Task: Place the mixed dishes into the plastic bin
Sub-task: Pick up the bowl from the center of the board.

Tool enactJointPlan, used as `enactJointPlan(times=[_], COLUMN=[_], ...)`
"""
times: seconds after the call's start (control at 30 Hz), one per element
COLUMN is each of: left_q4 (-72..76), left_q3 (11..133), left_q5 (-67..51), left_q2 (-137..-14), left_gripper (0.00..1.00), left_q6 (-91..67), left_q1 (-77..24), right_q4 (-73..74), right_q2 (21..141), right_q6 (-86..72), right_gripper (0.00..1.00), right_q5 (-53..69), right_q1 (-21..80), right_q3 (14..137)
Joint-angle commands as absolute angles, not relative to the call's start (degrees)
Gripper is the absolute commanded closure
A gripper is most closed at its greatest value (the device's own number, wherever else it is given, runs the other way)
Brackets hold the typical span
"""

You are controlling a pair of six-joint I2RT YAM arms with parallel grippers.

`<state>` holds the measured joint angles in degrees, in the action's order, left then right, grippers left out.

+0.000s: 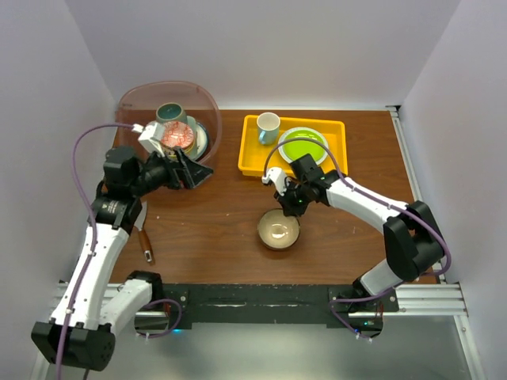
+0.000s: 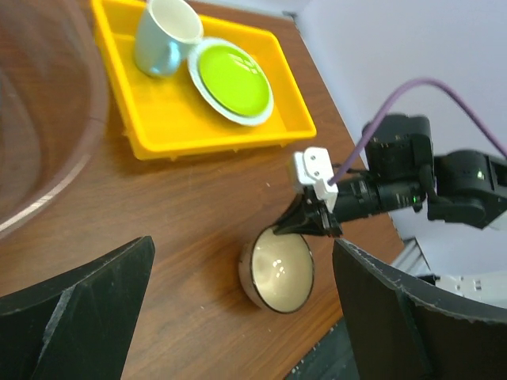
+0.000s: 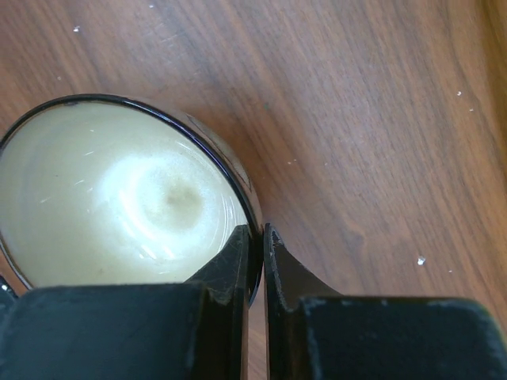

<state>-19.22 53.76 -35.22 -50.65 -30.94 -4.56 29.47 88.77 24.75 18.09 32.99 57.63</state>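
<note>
A cream-glazed bowl (image 1: 278,230) with a dark rim stands on the wooden table, also seen in the left wrist view as the bowl (image 2: 279,273) and in the right wrist view as the bowl (image 3: 119,198). My right gripper (image 3: 262,233) is shut on the bowl's rim, one finger inside and one outside; from above the right gripper (image 1: 287,209) sits at the bowl's far edge. The plastic bin (image 1: 204,101) stands at the back left, holding a teal mug (image 1: 169,113) and stacked plates (image 1: 181,138). My left gripper (image 1: 188,169) hangs open beside the bin's front, holding nothing.
A yellow tray (image 1: 249,150) at the back centre holds a light-blue mug and a lime-green plate (image 1: 303,146). A brown-handled utensil (image 1: 146,243) lies near the left arm. The bin's wall (image 2: 47,119) fills the left of the left wrist view.
</note>
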Motion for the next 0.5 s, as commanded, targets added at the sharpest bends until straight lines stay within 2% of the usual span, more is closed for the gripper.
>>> enactJointPlan(times=[0.0,0.47], left_q4=[-20.7,-16.6], left_q3=[55.4,54.9], left_q5=[-30.9,-20.8], left_q2=[-53.3,-59.7], left_gripper=[0.0,0.0], left_q6=[-31.1,-34.7], left_q1=[-12.8,-30.0], right_q4=[33.5,38.6], right_q2=[85.2,83.2], right_q6=[27.1,25.0], right_gripper=[1.0,1.0], right_q5=[22.2,29.1], right_q1=[33.0,27.5], right_q3=[60.0,66.4])
